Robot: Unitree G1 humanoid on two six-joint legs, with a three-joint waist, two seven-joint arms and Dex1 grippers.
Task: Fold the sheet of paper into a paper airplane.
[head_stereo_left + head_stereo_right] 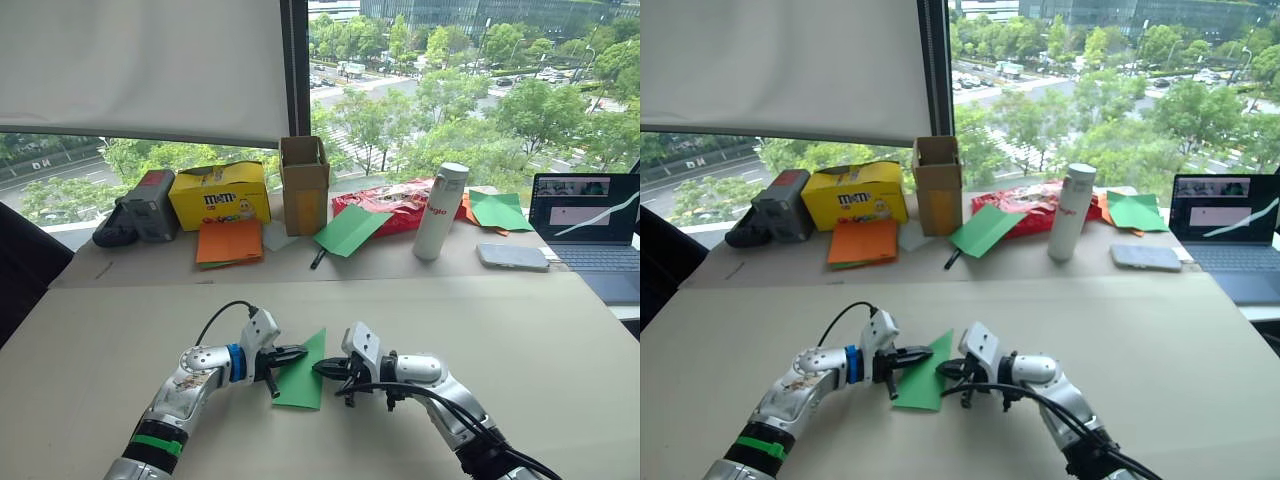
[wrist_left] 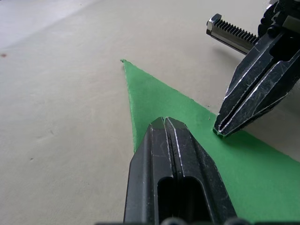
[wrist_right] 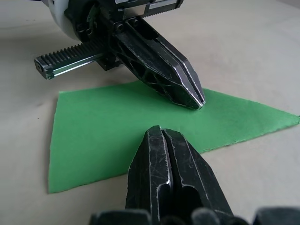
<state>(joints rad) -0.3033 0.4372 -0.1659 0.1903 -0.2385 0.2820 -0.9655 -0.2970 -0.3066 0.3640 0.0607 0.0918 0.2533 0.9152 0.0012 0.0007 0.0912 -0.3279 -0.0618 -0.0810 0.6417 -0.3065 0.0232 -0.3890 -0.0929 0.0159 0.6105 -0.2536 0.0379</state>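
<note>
We read "m&m's" on the yellow box [image 1: 219, 194]. Our left claw [image 1: 296, 353] and right claw [image 1: 322, 368], both pressed together, press the paper airplane [image 1: 303, 374].

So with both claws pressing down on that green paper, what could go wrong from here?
The green paper is already a narrow pointed wedge, pinned flat by the shut left gripper and right gripper. If either tip drags sideways, it might skew the crease or tear the thin edge. Lifting off could let the fold spring open.
</note>
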